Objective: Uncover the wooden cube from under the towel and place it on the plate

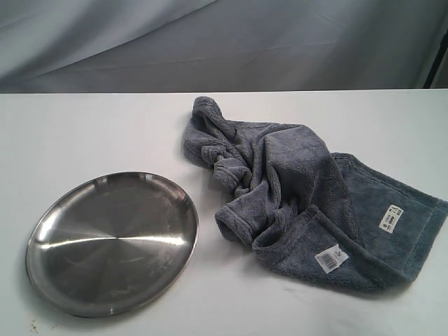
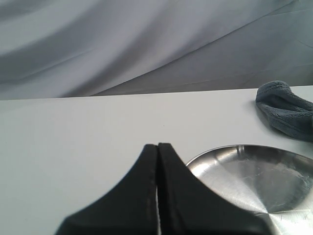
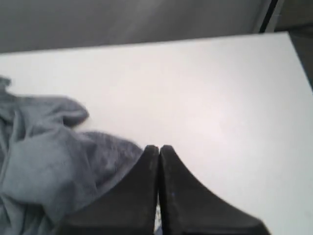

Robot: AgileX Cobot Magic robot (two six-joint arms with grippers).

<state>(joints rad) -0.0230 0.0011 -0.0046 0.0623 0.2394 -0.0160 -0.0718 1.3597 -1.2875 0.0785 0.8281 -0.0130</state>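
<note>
Nothing has been started: the uncovering step comes first, and the wooden cube cannot be seen in any view, so it is probably under the raised folds of the cloth. On the left, the left fingers (image 2: 139, 196) are pressed together and hold nothing, hanging above the white surface (image 1: 84, 133) just beside the near rim of the stainless-steel plate (image 1: 112, 241). The plate is bare and lies flat, close to the towel but not touching it. To its right, the blue-grey fleece towel (image 1: 301, 196) is bunched into a rumpled ridge in its left and middle parts and flattens out toward the right corner, where its white labels (image 1: 391, 218) show. Farthest right, the right fingers (image 3: 142, 196) are also together and empty, moving fast, high above the table's height. The next move probably needs one pair of fingers to part, pinch a loose fold or hem and draw the cloth away from the plate, so that the block is bared and not dragged along. By count: one plate, one towel, two labels, two pairs of fingers, and no cube in sight.
</note>
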